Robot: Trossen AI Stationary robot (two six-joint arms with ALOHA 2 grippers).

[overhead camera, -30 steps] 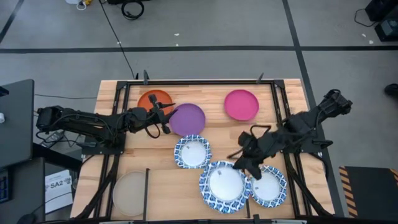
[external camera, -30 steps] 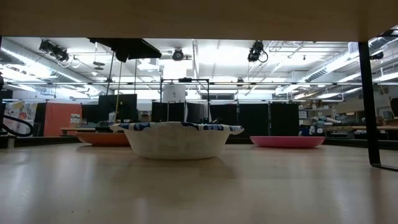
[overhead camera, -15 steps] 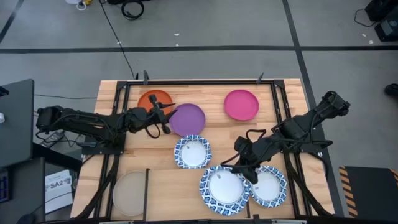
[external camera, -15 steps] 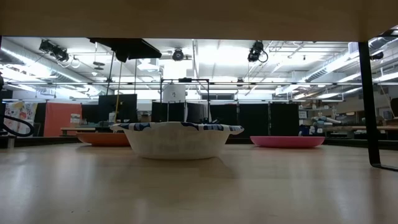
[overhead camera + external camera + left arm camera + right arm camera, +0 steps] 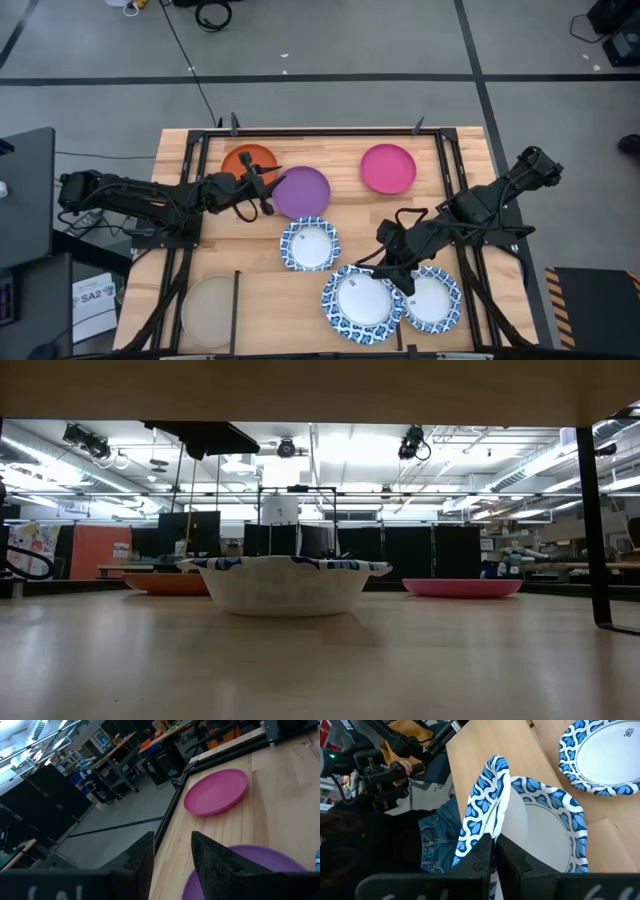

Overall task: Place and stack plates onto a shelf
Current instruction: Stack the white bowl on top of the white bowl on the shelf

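My right gripper [image 5: 393, 278] is shut on the near-middle blue-rimmed plate [image 5: 362, 302]. A second blue-rimmed plate [image 5: 432, 298] lies to its right, overlapping it, and a third [image 5: 310, 243] farther in. My left gripper [image 5: 266, 192] is part open, well above the purple plate's [image 5: 304, 191] left rim. In the left wrist view its fingers [image 5: 212, 862] stand apart, one of them in front of that rim; they do not touch it. The magenta plate [image 5: 388, 168] lies at the far right and the beige plate [image 5: 208, 310] at the near left. My right gripper pinches the blue patterned rim [image 5: 487, 820] of the near-middle plate between its two fingers, at the plate's right side. In the right wrist view that rim stands tilted up past the fingertips [image 5: 482, 851], with another blue-rimmed plate [image 5: 555, 827] right behind it.
Thin black bars run along the wood: one [image 5: 237, 310] beside the beige plate, others [image 5: 452, 190] down the right side. A person in jeans [image 5: 437, 835] stands beyond the table edge. Bare wood shows between the beige plate and the blue-rimmed ones.
My right gripper has barely moved, staying shut on the right rim of the near-middle blue-rimmed plate. My left arm has kept still.
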